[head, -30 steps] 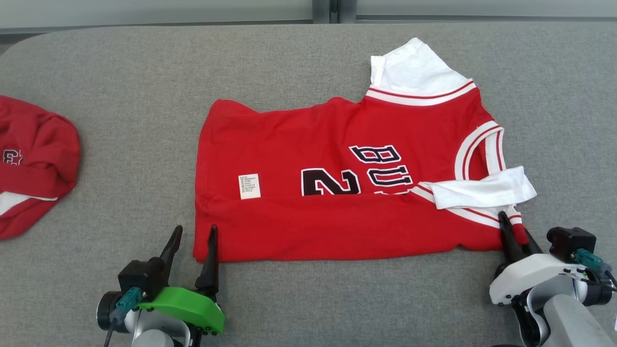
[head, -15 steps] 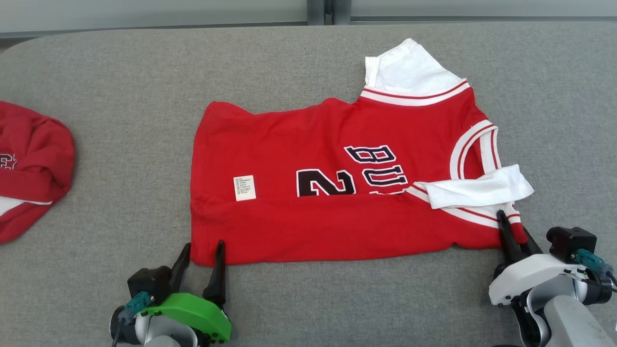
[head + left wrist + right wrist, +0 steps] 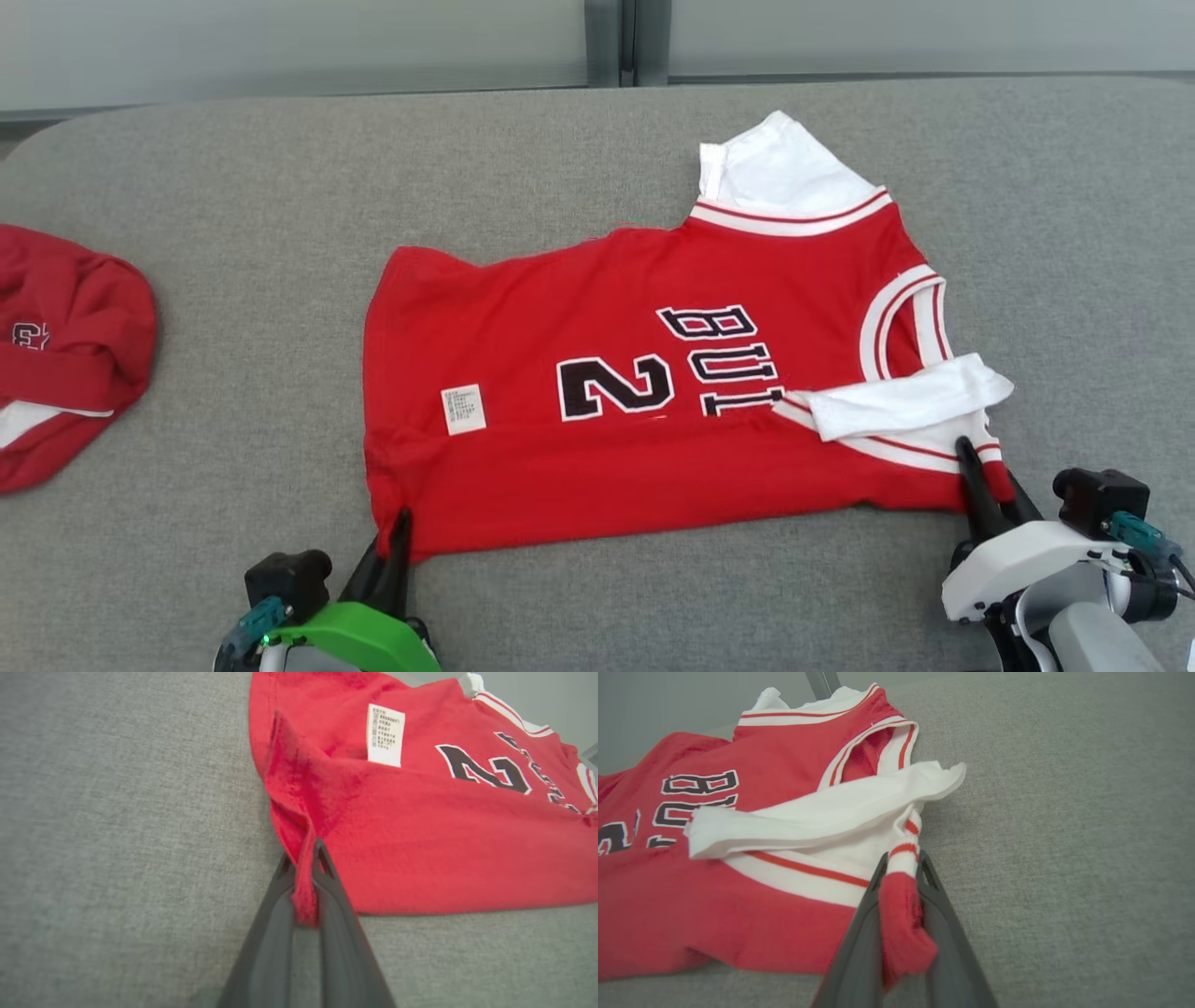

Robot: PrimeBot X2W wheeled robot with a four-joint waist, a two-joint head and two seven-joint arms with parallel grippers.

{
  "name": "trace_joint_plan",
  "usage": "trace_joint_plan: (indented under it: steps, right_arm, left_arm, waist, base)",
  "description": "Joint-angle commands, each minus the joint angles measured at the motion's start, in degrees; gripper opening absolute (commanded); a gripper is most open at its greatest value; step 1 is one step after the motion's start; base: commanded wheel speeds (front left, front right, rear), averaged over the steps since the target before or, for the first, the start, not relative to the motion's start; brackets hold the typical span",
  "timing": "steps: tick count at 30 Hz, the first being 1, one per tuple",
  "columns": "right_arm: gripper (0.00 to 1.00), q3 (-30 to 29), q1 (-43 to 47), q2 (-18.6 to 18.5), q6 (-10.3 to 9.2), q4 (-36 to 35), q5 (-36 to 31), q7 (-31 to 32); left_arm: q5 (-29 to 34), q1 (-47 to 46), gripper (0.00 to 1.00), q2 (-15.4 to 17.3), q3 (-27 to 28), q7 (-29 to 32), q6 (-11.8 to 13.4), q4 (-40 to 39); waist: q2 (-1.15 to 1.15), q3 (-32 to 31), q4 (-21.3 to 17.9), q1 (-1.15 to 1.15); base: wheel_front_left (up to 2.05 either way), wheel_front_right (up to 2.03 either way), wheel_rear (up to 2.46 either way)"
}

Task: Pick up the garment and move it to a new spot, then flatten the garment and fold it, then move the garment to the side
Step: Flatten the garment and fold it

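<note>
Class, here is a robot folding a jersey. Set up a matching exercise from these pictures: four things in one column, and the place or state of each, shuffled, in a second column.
Things
1. left gripper
2. right gripper
3. white label
4. second red garment

Places and states
a. lies apart at the table's left edge
b. shut on the jersey's striped corner by the white sleeve
c. sits on red cloth beside the number 2
d. shut on the jersey's plain red hem corner

Pairs: 1-d, 2-b, 3-c, 4-a

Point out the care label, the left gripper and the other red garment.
care label [image 3: 463, 409], head view, the tag's centre.
left gripper [image 3: 304, 856], left wrist view, between its fingertips.
other red garment [image 3: 84, 355], head view, red middle.
</note>
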Motion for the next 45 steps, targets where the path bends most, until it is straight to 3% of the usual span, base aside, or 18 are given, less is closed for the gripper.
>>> trace_joint_plan:
  steps: [1,14,15,16,17,23,28,38,45]
  right_arm:
    - [0.0,-0.27,1.34,-0.03,-0.09,0.2,0.44,0.1]
    - [0.0,-0.36,9.28,-0.27,-0.12,-0.7,2.8,0.05]
    - [0.2,-0.58,9.81,-0.18,-0.12,-0.56,3.0,0.05]
    - [1.0,-0.78,10.16,-0.15,-0.13,-0.41,3.28,0.05]
    - [1.0,-0.91,10.17,-0.16,-0.12,-0.65,3.41,0.05]
    - [1.0,-1.91,9.11,0.02,-0.09,-4.9,0.23,0.05]
    - [1.0,1.07,9.96,0.7,-0.09,-8.69,-1.62,0.06]
    - [1.0,16.97,11.62,-2.58,-0.09,-13.46,-2.11,0.06]
    - [1.0,18.84,10.48,-3.82,-0.09,-10.87,-2.88,0.06]
  left_arm:
    - [-0.18,1.63,0.0,1.03,0.64,0.12,0.11,0.36]
    - [-0.07,8.55,0.0,2.88,2.5,0.07,0.13,2.15]
    - [0.05,8.67,0.01,2.9,2.55,0.07,0.14,2.12]
    - [0.54,8.7,0.44,2.95,2.79,0.07,0.14,1.95]
    - [0.79,8.65,1.0,2.81,3.35,0.07,0.14,1.73]
    - [4.2,8.0,1.0,1.37,5.25,0.07,0.11,0.7]
    - [6.84,8.16,1.0,0.42,6.95,0.07,0.11,-0.97]
    - [10.36,9.25,1.0,-1.12,8.57,0.07,0.11,-3.99]
    - [9.8,9.14,1.0,-1.7,7.69,0.07,0.11,-4.15]
  waist:
    - [0.0,-2.95,-0.2,0.0]
    - [0.0,-10.71,-0.64,0.0]
    - [0.0,-10.69,-0.62,0.0]
    - [0.0,-10.55,-0.58,0.0]
    - [0.0,-10.24,-0.51,0.0]
    - [0.0,-7.78,-0.28,0.0]
    - [0.0,-7.03,0.05,0.0]
    - [0.0,-6.66,0.63,0.0]
    - [0.0,-6.21,1.29,0.0]
  base:
    - [0.0,0.0,0.0]
    - [0.0,0.0,0.0]
    - [0.0,0.0,0.0]
    - [0.0,0.0,0.0]
    - [0.0,0.0,0.0]
    - [0.0,0.0,0.0]
    - [0.0,0.0,0.0]
    - [0.0,0.0,0.0]
    - [0.0,0.0,0.0]
